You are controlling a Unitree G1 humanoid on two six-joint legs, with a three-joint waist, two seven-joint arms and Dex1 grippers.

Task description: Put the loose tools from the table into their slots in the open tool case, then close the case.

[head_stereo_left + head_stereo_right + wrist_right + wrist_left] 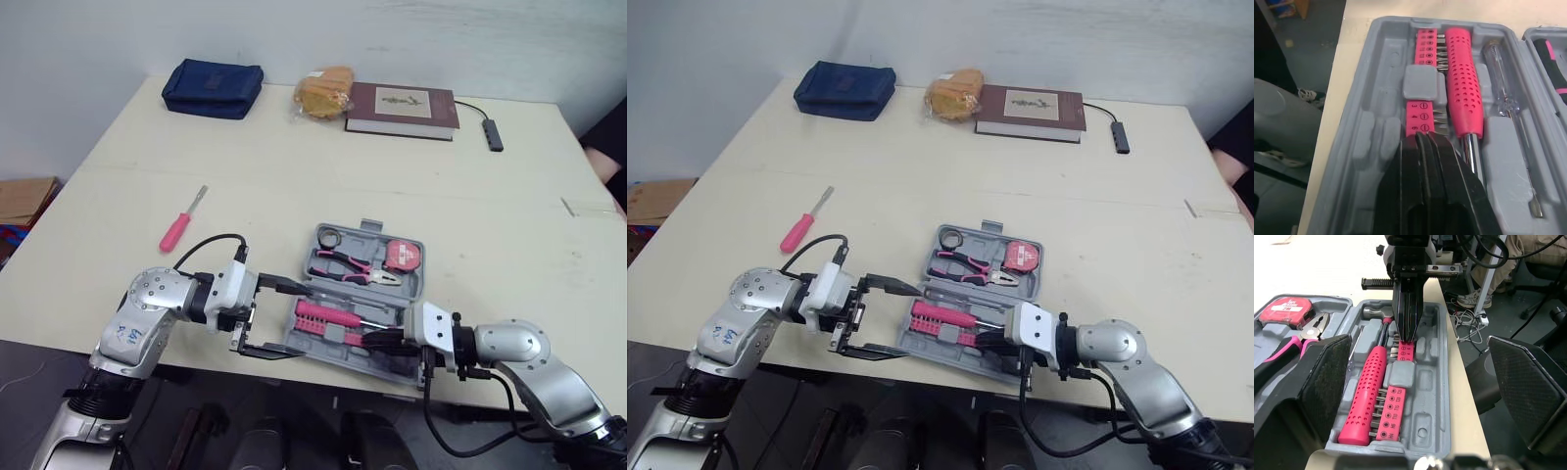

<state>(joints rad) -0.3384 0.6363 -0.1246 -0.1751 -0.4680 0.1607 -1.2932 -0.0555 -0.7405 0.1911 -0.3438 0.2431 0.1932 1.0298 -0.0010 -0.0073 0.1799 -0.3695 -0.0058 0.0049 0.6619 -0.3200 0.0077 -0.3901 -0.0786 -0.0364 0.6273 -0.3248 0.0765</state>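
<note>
Your right tool (1425, 139) is pinched closed with nothing visible in its grip. Its end sits at the pink bit strip (1422, 117) inside the tool case (412, 286) and hides part of that strip. Your left tool (300, 321) gapes wide and empty at the case's left end. The loose screwdriver (179, 228) lies on the bench (294, 166) — well left of the case.

Place: lab or office | cream table (294, 176), book (402, 110), USB hub (493, 135) (cables (1463, 317) tangled below)

Cream table (294, 166) against a pale wall (411, 29), cardboard box (24, 199) beside its left edge.
</note>
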